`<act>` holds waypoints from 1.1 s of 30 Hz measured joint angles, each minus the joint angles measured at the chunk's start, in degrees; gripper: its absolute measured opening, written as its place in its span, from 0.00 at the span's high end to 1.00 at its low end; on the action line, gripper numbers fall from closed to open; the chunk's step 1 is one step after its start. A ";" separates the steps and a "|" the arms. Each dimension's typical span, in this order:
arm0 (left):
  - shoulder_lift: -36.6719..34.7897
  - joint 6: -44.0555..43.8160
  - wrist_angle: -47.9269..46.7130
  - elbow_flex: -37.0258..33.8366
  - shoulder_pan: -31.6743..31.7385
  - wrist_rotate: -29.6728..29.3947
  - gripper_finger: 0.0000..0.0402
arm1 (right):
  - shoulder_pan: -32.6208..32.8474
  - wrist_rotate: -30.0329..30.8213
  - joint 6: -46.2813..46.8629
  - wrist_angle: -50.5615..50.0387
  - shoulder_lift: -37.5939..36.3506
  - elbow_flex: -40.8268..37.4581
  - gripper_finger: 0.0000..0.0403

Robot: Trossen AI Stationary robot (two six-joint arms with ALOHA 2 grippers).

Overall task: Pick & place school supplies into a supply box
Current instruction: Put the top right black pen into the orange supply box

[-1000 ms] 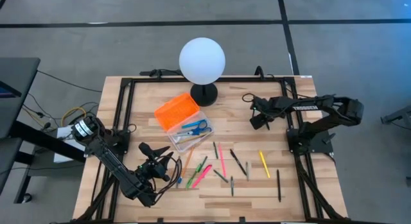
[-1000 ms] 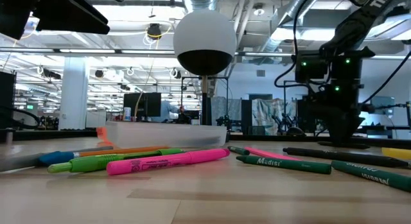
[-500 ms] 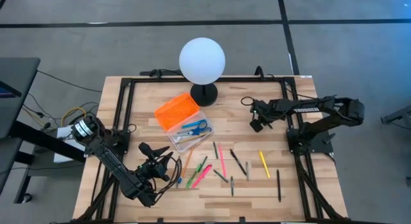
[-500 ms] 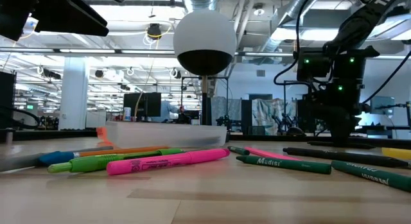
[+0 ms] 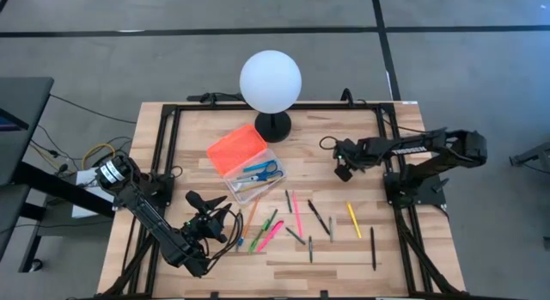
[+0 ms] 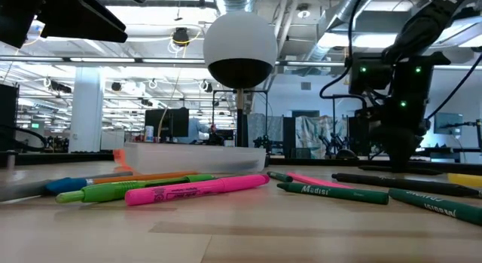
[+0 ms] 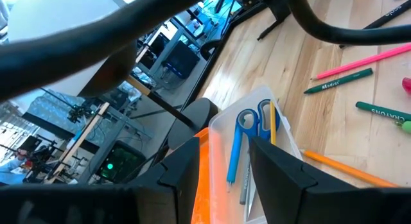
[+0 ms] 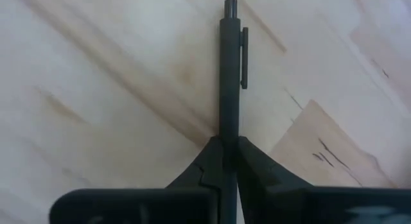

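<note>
My right gripper (image 5: pixel 344 170) stands over the table's right half, level with the supply box, shut on a black pen (image 8: pixel 230 70) whose clip end sticks out to one side of the fingertips. The supply box (image 5: pixel 255 181) has a clear body and an orange lid (image 5: pixel 235 148) lying open beside it. Blue scissors (image 5: pixel 263 170) and a pencil lie inside. Several school supplies lie loose on the wood nearer the front: pink and green markers (image 5: pixel 267 232), a yellow one (image 5: pixel 353 219) and a black pen (image 5: pixel 373 247). My left gripper (image 5: pixel 199 217) hovers open at the front left, touching nothing. My right gripper pinches the black pen's barrel (image 8: pixel 229 124) between its two fingers, below the clip. The pen lies crosswise to the fingers, roughly level with the table top. The wood shows close behind it; I cannot tell whether the pen rests on the table or hangs clear.
A white globe lamp (image 5: pixel 271 81) on a black foot stands at the far edge, behind the box. Black frame rails (image 5: pixel 398 223) run along the table's sides. Bare wood lies between the box and my right gripper.
My right gripper has moved a little toward the table's near edge and its fingers have drawn together. The left arm and the loose supplies have stayed where they were.
</note>
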 joint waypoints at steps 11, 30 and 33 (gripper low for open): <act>0.00 0.15 -0.32 0.00 0.00 0.44 0.67 | 12.23 1.11 -3.92 0.10 0.03 0.16 0.97; 0.02 4.43 -2.87 0.00 0.06 1.96 0.67 | 22.13 4.43 -31.49 24.74 1.65 14.86 0.98; 0.02 4.57 -3.05 0.00 0.09 3.71 0.67 | 21.42 3.38 -35.53 28.68 4.67 17.68 0.98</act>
